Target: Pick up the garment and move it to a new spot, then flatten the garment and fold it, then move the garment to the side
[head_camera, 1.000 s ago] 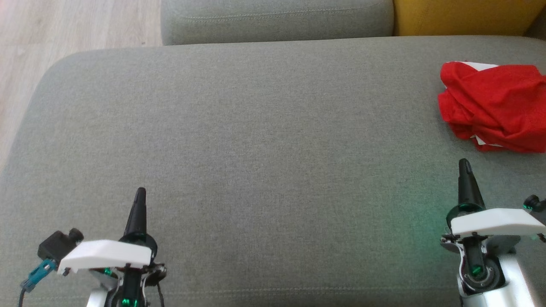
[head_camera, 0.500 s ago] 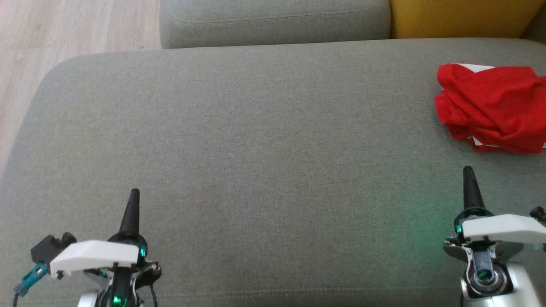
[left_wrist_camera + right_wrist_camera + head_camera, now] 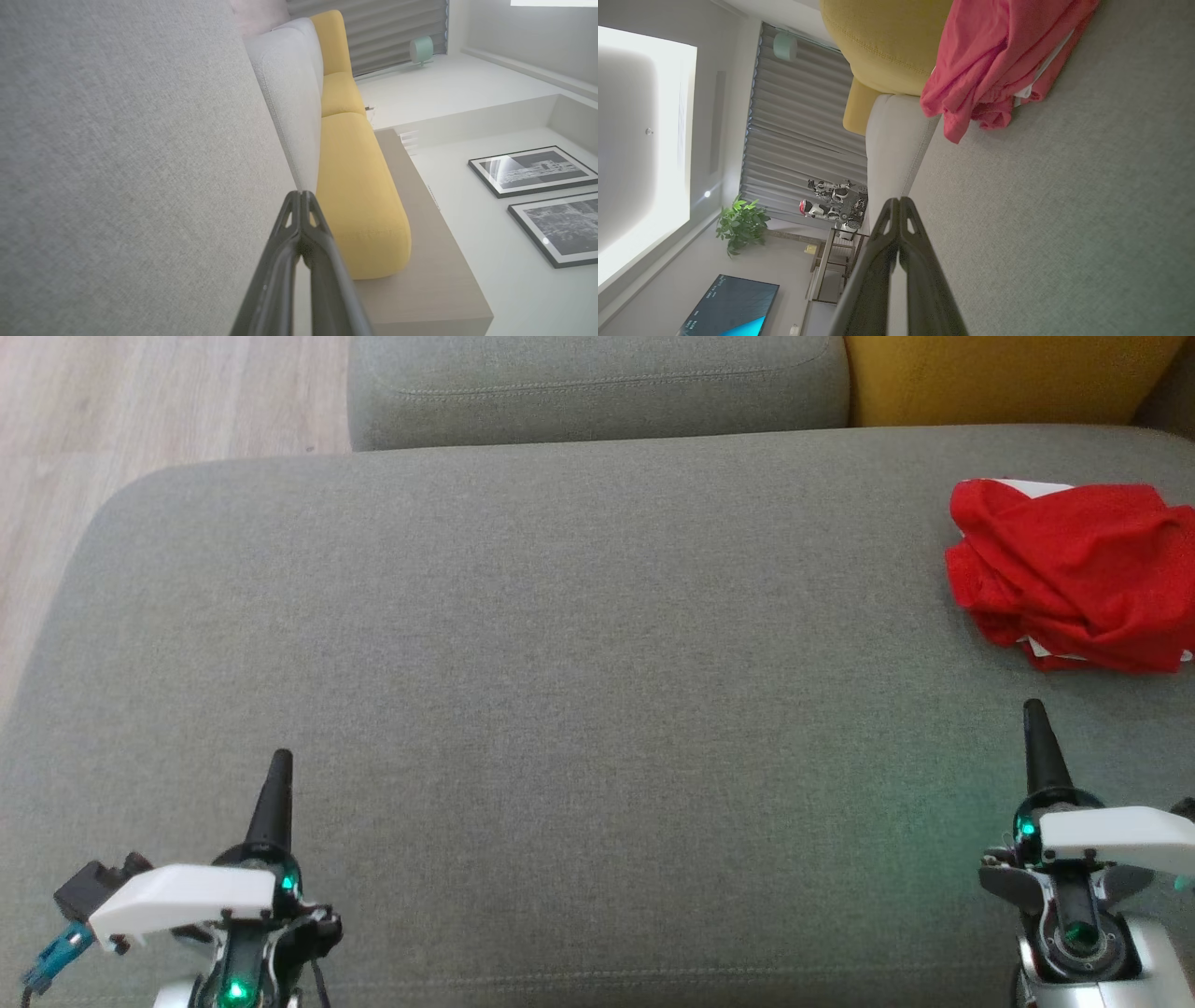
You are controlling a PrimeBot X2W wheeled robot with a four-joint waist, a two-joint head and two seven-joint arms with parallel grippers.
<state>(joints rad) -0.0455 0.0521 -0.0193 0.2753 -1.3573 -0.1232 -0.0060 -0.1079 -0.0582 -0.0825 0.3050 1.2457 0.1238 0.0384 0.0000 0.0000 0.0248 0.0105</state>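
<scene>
right end effector (image 3: 1033, 711) closed, empty | garment (image 3: 1064, 574) crumpled, right edge cropped

garment (image 3: 1064, 574): cut by right edge | yellow cushion (image 3: 1008, 378): cut by top edge

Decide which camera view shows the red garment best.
The head view: the garment lies crumpled on the grey cushion, nearly whole, cropped slightly at the right edge. The right wrist view shows it closer, folds clear, but cut off by the top edge. The left wrist view faces the yellow seats.
</scene>
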